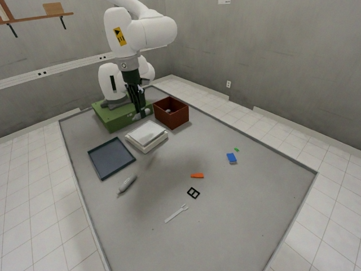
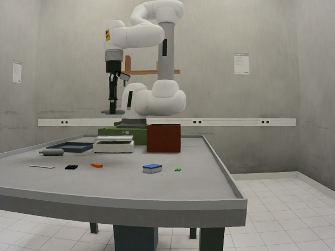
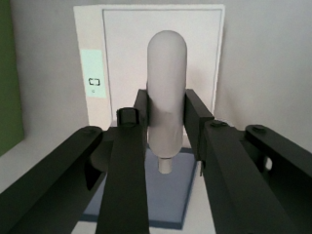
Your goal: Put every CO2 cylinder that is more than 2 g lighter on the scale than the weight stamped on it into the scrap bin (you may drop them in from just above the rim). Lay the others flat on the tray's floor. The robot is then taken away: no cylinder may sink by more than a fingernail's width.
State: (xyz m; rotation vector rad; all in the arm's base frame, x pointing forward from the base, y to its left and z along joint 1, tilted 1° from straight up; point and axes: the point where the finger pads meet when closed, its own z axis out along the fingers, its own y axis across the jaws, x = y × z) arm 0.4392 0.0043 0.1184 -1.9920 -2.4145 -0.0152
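My gripper [image 1: 142,113] [image 2: 112,111] [image 3: 165,104] is shut on a grey CO2 cylinder [image 1: 146,110] [image 2: 119,111] [image 3: 167,73] and holds it level, high above the white scale [image 1: 146,135] [image 2: 113,146] [image 3: 122,29]. The scale's display [image 3: 94,73] shows no weight. A second cylinder [image 1: 127,183] [image 2: 52,151] lies on the table in front of the dark blue tray [image 1: 110,157] [image 2: 70,146] [image 3: 171,205]. A third cylinder [image 1: 167,110] lies inside the red-brown scrap bin [image 1: 171,112] [image 2: 163,138].
The green robot base [image 1: 116,115] [image 2: 121,133] stands behind the scale. Loose on the table are an orange block [image 1: 197,175] [image 2: 96,164], a blue block [image 1: 231,157] [image 2: 152,168], a small green piece [image 1: 236,149] [image 2: 177,169], a black frame [image 1: 193,192] [image 2: 70,167] and a white fork [image 1: 176,213] [image 2: 42,166].
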